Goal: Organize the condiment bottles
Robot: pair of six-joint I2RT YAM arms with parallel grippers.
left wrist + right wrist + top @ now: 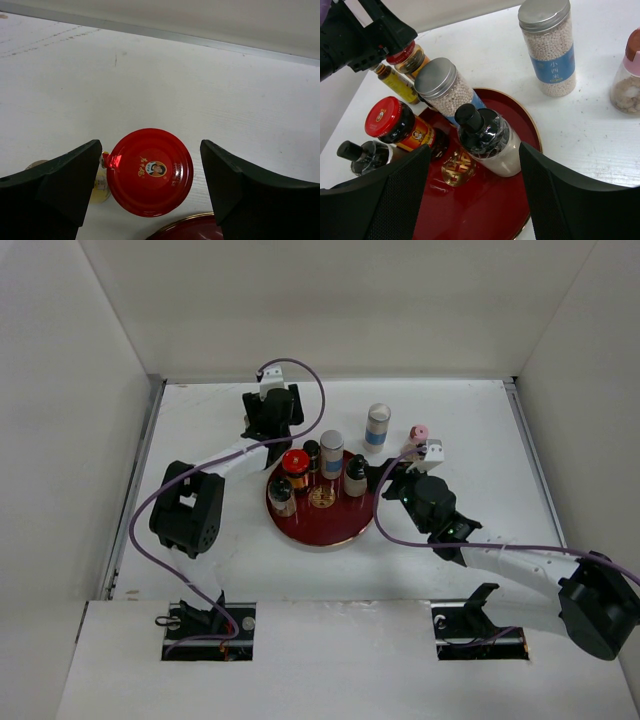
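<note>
The left end effector (150, 150) hung over a red-lidded jar (150, 172) with its fingers spread wide. One stood on each side of the lid, with a gap showing on both sides, so nothing was gripped. That jar stood at the edge of the dark-red plate (330, 530). The left wrist view caught only a sliver of the plate's gold-lined rim below it, and whether the jar's base sat on the plate or on the white desk (200, 420) could not be told.

The right end effector (475, 150) was also spread wide. Its fingers flanked a black-capped, white-bodied bottle (487, 142) that stood on the plate, and they were not pressing on it.

Also on the plate were:
- a silver-lidded jar of pale grains (442, 82), just behind the white-bodied bottle
- a second red-lidded jar with dark contents (395, 122), beside the plate's gold centre emblem
- a small black-capped dark bottle (362, 152), next to that second jar

A thin yellowish bottle (395, 82) stood between the two red-lidded jars (its footing was hidden).

Off the plate, on the desk beyond the right arm, the white-and-blue cylinder (377, 425) and the pink-capped jar (419, 433) stood upright near each other, not touching.
</note>
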